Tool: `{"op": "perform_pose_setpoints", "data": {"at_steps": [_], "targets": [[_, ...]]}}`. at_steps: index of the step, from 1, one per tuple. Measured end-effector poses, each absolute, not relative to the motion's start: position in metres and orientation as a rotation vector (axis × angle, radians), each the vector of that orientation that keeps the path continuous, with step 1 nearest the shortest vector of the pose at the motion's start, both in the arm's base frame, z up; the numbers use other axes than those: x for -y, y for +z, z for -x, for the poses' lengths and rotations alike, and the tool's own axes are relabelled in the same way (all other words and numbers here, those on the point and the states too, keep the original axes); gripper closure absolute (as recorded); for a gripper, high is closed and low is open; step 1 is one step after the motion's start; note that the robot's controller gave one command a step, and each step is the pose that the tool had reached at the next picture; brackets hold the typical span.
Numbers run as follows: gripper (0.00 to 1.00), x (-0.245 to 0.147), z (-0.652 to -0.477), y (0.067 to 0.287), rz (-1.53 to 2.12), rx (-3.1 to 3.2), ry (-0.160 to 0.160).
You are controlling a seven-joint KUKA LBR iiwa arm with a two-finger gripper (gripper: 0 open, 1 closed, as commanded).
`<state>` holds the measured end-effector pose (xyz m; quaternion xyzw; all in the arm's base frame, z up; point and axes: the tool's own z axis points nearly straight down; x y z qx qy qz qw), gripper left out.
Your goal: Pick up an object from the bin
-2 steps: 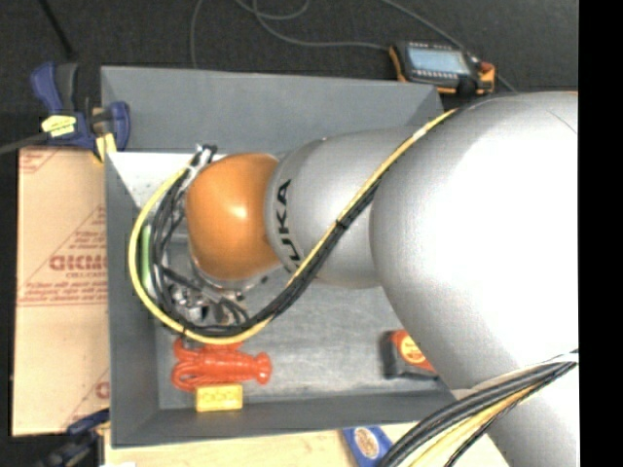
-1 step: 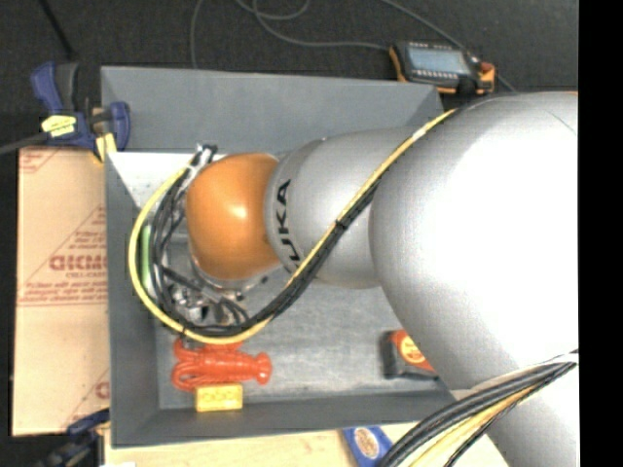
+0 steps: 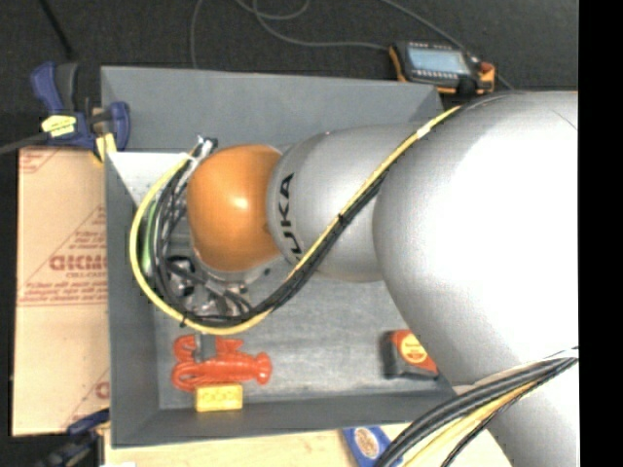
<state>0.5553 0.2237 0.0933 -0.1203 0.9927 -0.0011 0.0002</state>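
Observation:
My gripper (image 3: 208, 298) hangs below the orange wrist cover at the bin's left side, its body wrapped in cables. Just below it, near the front wall, lies a red plastic lobster-like toy (image 3: 222, 364), with the gripper's lower end right at the toy's upper left part. A small yellow brick (image 3: 219, 398) rests against the front wall directly under the red toy.
An orange and black tape measure (image 3: 407, 354) lies at the front right of the bin, close to the arm's big silver link. The arm covers most of the bin's middle and back. The left wall stands close beside the gripper.

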Motion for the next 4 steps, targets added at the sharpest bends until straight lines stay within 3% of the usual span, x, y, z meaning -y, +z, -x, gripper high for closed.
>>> {"op": "perform_pose_setpoints", "data": {"at_steps": [1, 2, 3, 4], "targets": [[0.0, -0.224, -0.555, 0.093, 0.376, -3.12, -0.001], [0.0, -0.198, -0.518, 0.082, 0.548, -3.08, 0.005], [1.0, -0.171, -0.522, 0.088, 0.964, -2.936, 0.015], [1.0, -0.171, -0.522, 0.088, 0.963, -2.937, 0.015]]}}
